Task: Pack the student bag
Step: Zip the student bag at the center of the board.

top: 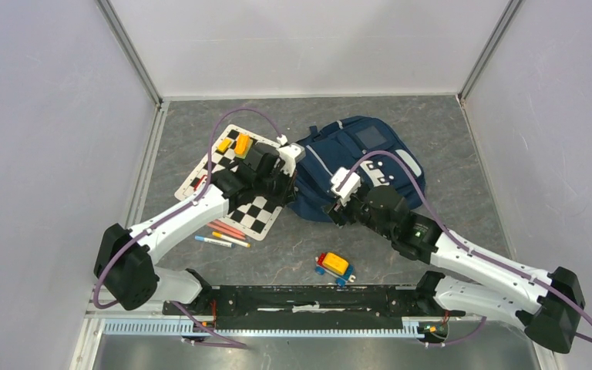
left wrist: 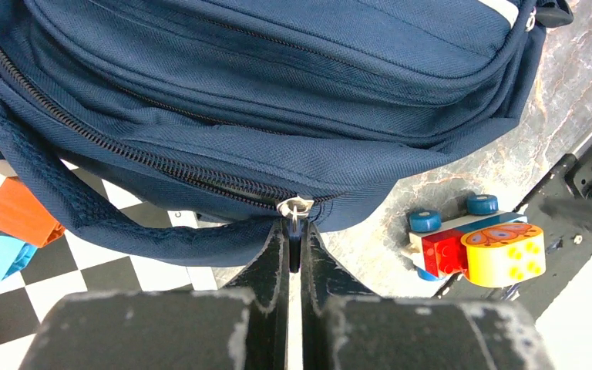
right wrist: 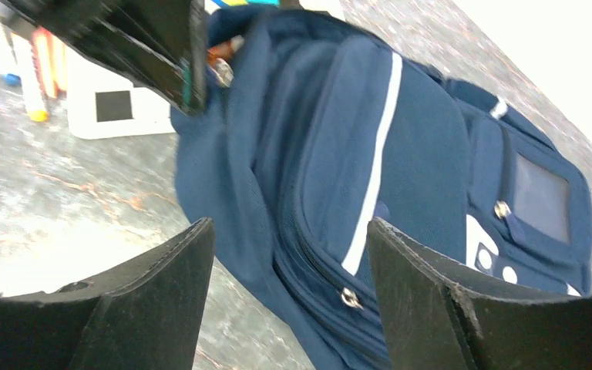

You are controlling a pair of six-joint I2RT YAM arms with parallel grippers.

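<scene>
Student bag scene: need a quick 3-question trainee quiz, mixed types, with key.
1. True or false: the left gripper is shut on the zipper pull of the student bag.
2. Pick one. The right gripper is: A) open, above the bag; B) shut on a shoulder strap; C) holding a marker.
3. Fill the gap: the toy truck lies on the ___, outside the bag.

Key: 1 true; 2 A; 3 table.
</scene>
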